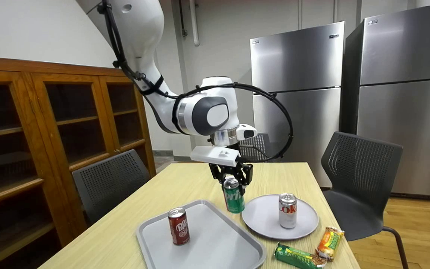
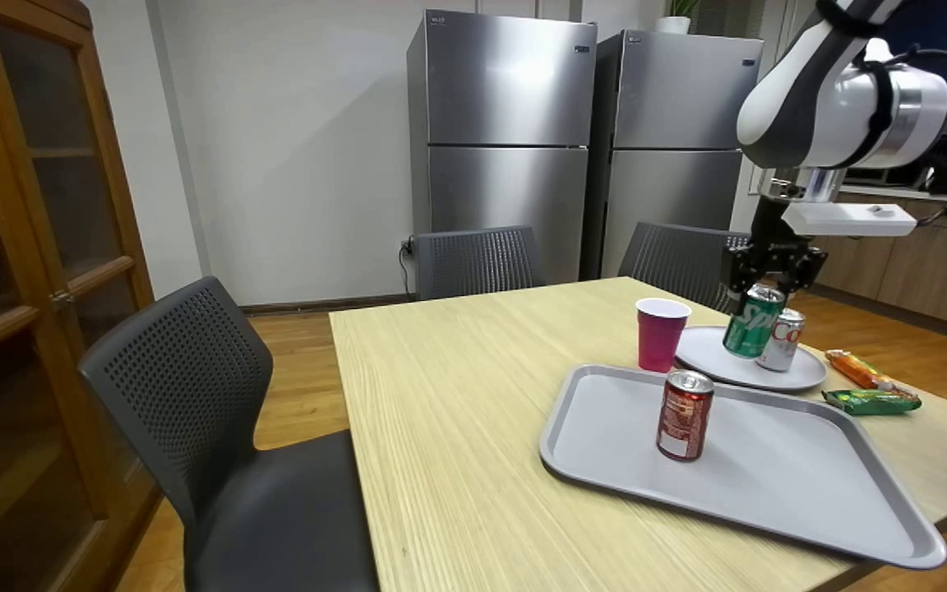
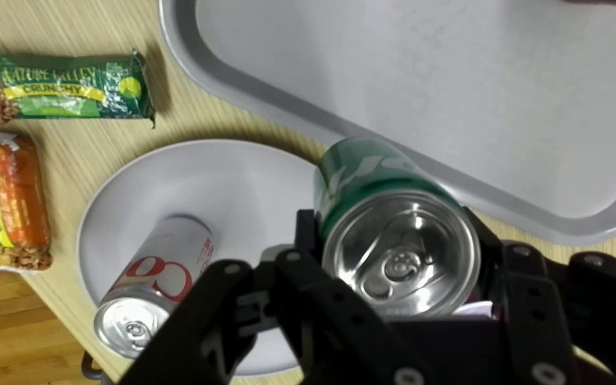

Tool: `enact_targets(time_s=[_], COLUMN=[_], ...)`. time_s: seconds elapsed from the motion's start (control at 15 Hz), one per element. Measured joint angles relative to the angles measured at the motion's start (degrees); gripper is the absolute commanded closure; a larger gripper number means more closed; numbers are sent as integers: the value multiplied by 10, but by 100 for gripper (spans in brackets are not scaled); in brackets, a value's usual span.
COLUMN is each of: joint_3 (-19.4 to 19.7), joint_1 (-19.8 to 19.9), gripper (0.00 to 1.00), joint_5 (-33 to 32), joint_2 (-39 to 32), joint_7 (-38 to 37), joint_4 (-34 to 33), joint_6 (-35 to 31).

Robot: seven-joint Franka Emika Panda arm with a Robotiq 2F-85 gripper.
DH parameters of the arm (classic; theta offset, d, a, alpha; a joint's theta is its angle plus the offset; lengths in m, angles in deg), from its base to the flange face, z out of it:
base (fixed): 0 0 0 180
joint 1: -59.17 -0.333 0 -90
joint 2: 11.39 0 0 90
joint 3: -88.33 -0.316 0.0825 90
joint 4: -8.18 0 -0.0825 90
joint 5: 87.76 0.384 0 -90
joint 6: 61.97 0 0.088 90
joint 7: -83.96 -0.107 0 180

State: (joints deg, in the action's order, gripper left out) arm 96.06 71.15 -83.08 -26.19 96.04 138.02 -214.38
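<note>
Wrist view and both exterior views are shared by a pale desk (image 2: pixel 449 427), on which a grey tray (image 1: pixel 218 239) is laid, with a round plate (image 1: pixel 258 215) just beside it and a pink cup (image 2: pixel 659 339) stood near both. A green Sprite can (image 1: pixel 234 201) is clamped in the jaws by its upper part, between tray and plate, apparently raised, though the clearance beneath is hard to judge. A red Dr Pepper can (image 1: pixel 179 227) is stood on the tray, a silver Coke can (image 1: pixel 287 210) on the plate, and a green bar (image 1: pixel 298 256) and an orange bar (image 1: pixel 330 243) are laid near the desk's edge.
</note>
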Motion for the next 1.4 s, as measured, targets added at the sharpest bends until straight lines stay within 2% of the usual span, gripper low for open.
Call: enact_targets(time_s=[0.67,1.4], joint_3=[6,11], joint_1=[6,22], gripper=[62,62], joint_5=[6,6], joint_2=[-82,-184], joint_7=[-23,-55], joint_4=[-123,-296], joint_6=[25,130])
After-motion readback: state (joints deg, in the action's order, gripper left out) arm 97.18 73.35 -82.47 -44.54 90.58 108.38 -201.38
